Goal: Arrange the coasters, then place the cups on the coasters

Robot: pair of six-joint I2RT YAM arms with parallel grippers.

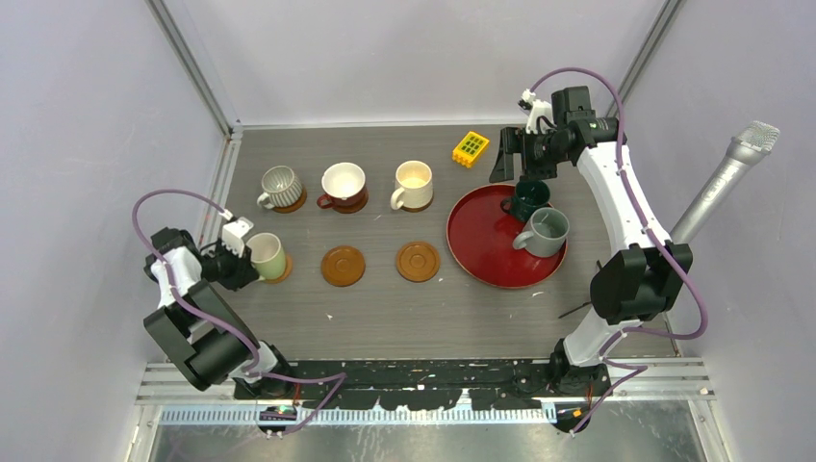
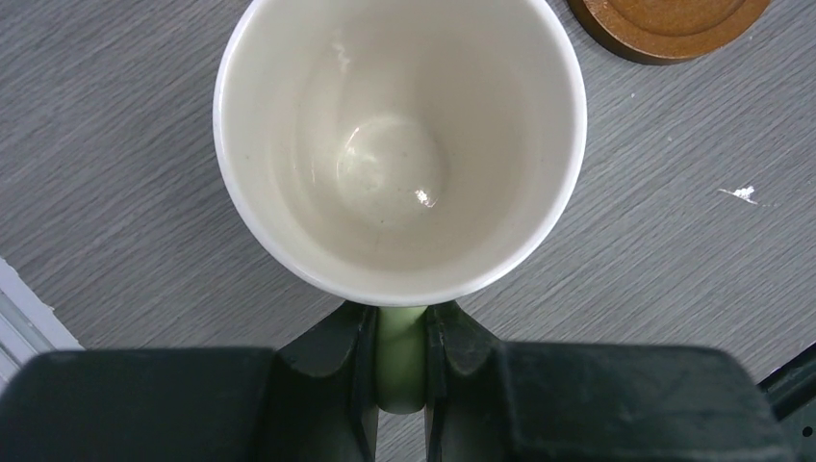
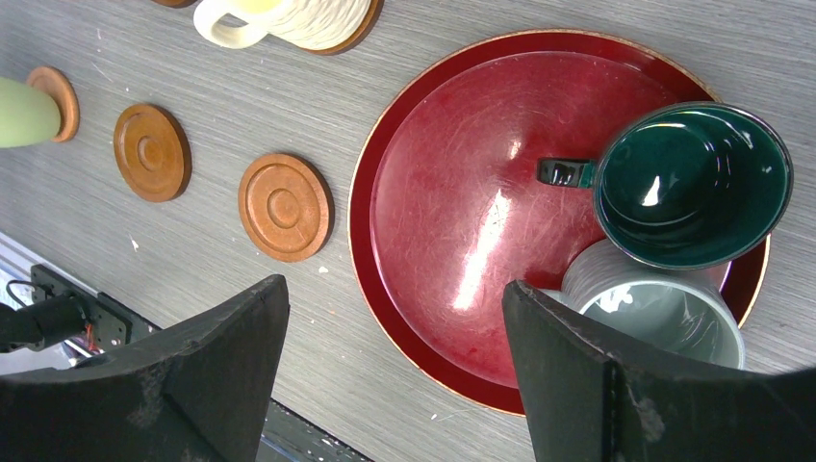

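Fingers, left (image 2: 348, 366): clamped on the handle of the pale green ceramic mug (image 2: 399, 144), one finger on each side. The mug's bowl sits just beyond the tips, mouth up.
Fingers, right (image 3: 212, 356): wide apart and holding nothing, hanging over the glossy red round tray (image 3: 433, 221).
Far row: grey-white ribbed mug (image 1: 281, 186), brown mug with white inside (image 1: 343, 183) and cream mug (image 1: 413, 183) each stand on a round brown wooden disc. These three look done.
Near row, left: the pale green mug sits over the left coaster (image 1: 282, 273), of which only a sliver shows. Cannot tell whether the base is fully down.
Near row, rest: middle coaster (image 1: 344, 266) and right coaster (image 1: 418, 261) lie flat and bare on the grey tabletop (image 1: 385, 318).
Tray contents: dark teal mug (image 3: 693, 183) on the far side, plain grey mug (image 3: 664, 308) just near of it, the two touching.
Teal mug vs right fingers: ahead of the tips and off to one side of the gap, not between them. Its handle points toward the tray's middle.
Progress (judged): all six discs are laid out in two rows. Three mugs are placed and a fourth is in hand at its spot.
Left to do: release the green mug, then carry the teal and grey mugs to the two bare discs.
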